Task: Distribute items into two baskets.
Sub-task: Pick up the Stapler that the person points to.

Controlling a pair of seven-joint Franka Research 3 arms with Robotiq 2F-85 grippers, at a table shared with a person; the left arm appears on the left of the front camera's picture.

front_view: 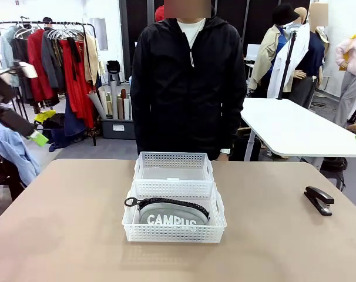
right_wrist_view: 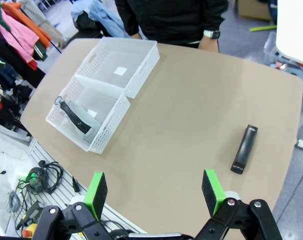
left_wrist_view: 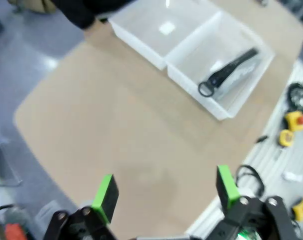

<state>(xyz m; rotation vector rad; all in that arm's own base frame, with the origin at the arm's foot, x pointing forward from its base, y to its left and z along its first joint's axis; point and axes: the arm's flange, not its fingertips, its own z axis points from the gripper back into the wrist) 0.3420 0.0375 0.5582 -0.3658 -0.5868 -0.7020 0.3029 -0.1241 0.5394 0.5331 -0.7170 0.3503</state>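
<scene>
Watch the stapler (front_view: 319, 200) here: it lies low and slim close to the desk's (front_view: 66, 235) right edge. A glancing grab could well nudge it over the side, or scrape the desk top. A drop into the near basket (front_view: 173, 234), where the pouch (front_view: 172, 214) already lies, would spoil the split; the far basket (front_view: 173, 157) looks like the target. Right hand (right_wrist_view: 154, 191) hangs released, gripping nothing, above the desk's near side, with the stapler ahead of it and off to the right, well apart. Left hand (left_wrist_view: 165, 187) is spread wide too, both baskets far ahead of it.
</scene>
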